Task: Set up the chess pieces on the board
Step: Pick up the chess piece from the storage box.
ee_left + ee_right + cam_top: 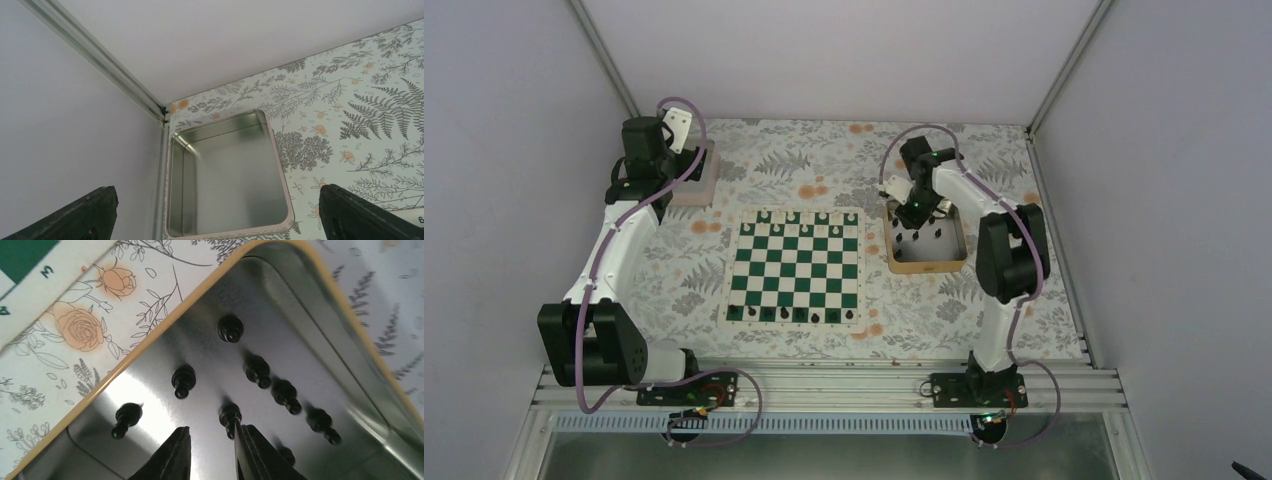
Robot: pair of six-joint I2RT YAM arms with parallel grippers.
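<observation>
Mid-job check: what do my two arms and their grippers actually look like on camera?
The left arm and right arm both have white links between chunky black joint housings, and a lilac cable loops along each. A small green light glows near the right wrist. The left gripper and right gripper each carry black wedge-shaped fingers tapering towards the tips.

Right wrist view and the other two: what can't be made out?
- Right wrist: one black piece sits mostly behind the right pincer's finger; whether that finger touches the piece at its tip is unclear.
- Top external: pieces on the board too small to identify.
- Left wrist: most of the board cut off by the frame.
</observation>
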